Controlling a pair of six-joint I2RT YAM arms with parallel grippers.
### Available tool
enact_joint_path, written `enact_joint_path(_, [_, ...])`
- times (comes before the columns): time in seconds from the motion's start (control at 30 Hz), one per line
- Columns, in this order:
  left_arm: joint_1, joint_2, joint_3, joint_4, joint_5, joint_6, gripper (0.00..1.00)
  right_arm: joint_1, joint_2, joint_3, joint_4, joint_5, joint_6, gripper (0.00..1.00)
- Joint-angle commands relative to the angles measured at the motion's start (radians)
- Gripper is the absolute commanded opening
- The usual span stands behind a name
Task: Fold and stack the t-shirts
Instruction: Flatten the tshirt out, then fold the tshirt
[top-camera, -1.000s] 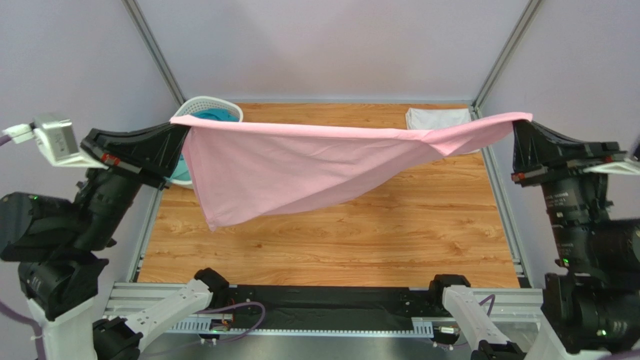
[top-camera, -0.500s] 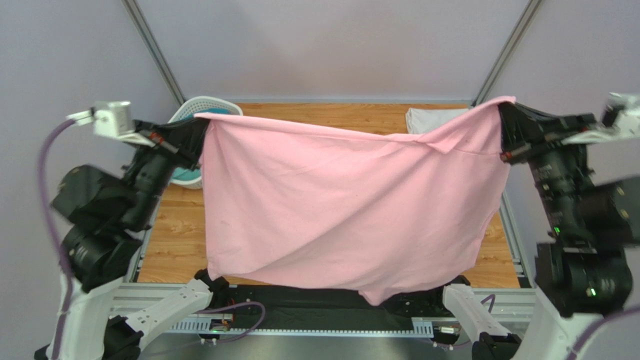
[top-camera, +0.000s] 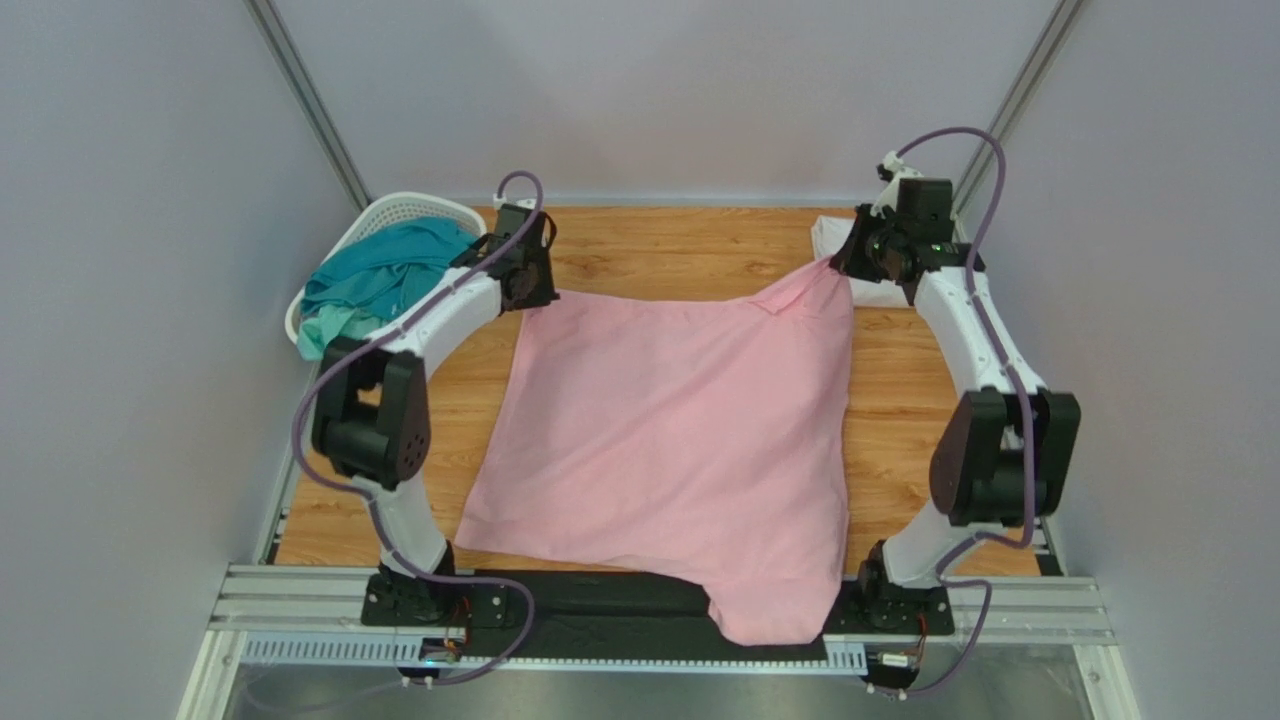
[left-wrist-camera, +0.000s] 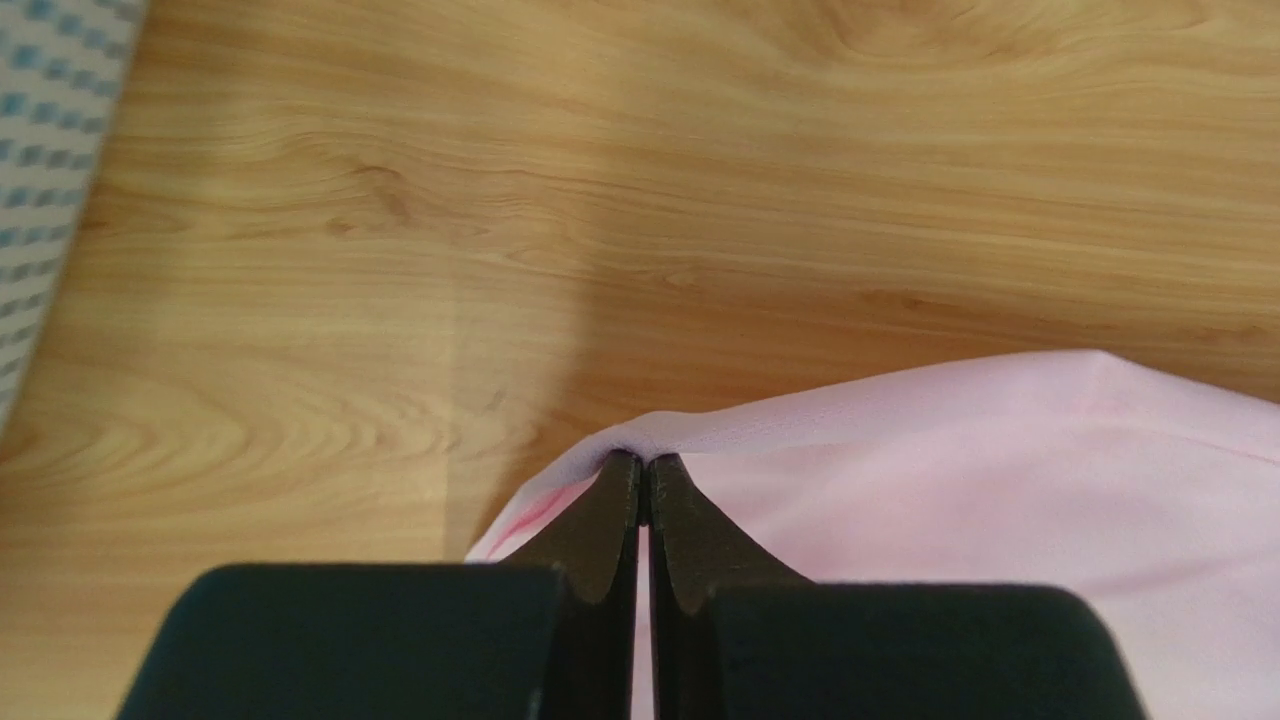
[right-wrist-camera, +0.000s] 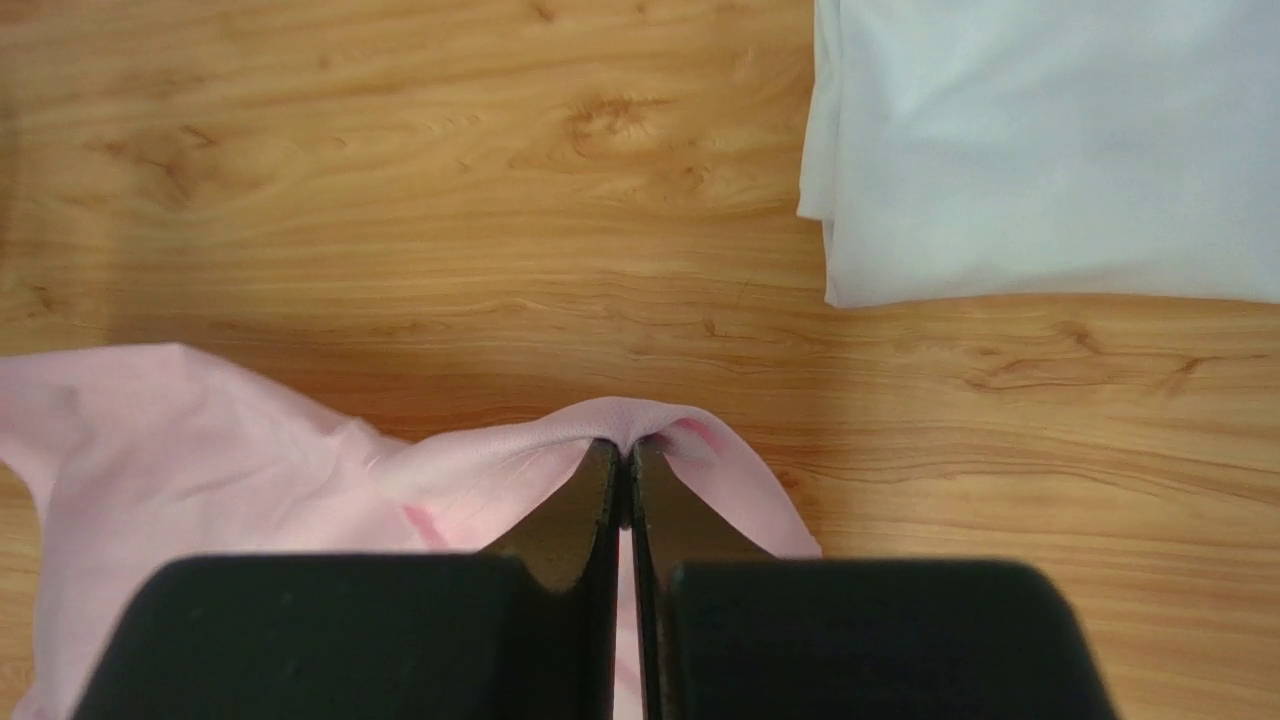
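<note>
The light pink t-shirt (top-camera: 676, 435) is held spread over the wooden table, its near end hanging past the front edge. My left gripper (top-camera: 529, 290) is shut on its far left corner; the left wrist view shows the pink cloth (left-wrist-camera: 962, 480) pinched at the tips of my left gripper (left-wrist-camera: 645, 459). My right gripper (top-camera: 845, 263) is shut on the far right corner, and in the right wrist view the pink fabric (right-wrist-camera: 271, 450) bunches over the tips of my right gripper (right-wrist-camera: 624, 446). A folded white t-shirt (right-wrist-camera: 1052, 135) lies just beyond, at the back right (top-camera: 836, 234). A teal t-shirt (top-camera: 383, 270) fills the basket.
A white lattice basket (top-camera: 365, 221) stands at the back left corner, its wall showing at the left wrist view's edge (left-wrist-camera: 45, 180). Bare wood (top-camera: 661, 248) lies between the two grippers at the back. The metal frame rail (top-camera: 646, 630) runs along the front.
Both arms have swung from raised, near positions down to the far side of the table. The pink shirt, held up stretched in the air before, is now being lowered onto the wood, its far edge still in the air.
</note>
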Motion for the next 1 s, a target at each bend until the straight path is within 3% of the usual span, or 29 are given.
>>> enact_joint_path(0.0, [0.048,0.139,0.122,0.083,0.145,-0.032,0.0,0.005,0.122,0.065,0.091,-0.04,-0.021,0.0])
enact_joint_path(0.2, [0.1,0.336,0.271,0.053,0.228,-0.044,0.0,0.01,0.377,0.192,0.047,-0.055,-0.032,0.0])
enact_joint_path(0.4, [0.12,0.36,0.294,0.062,0.243,-0.037,0.0,0.016,0.397,0.192,0.021,-0.036,-0.027,0.0])
enact_joint_path(0.63, [0.129,0.274,0.212,0.096,0.279,-0.021,0.0,0.026,0.276,0.125,-0.108,0.004,0.019,0.01])
enact_joint_path(0.97, [0.135,0.111,0.028,0.117,0.207,0.0,0.0,0.097,-0.003,-0.119,-0.226,0.053,0.069,0.01])
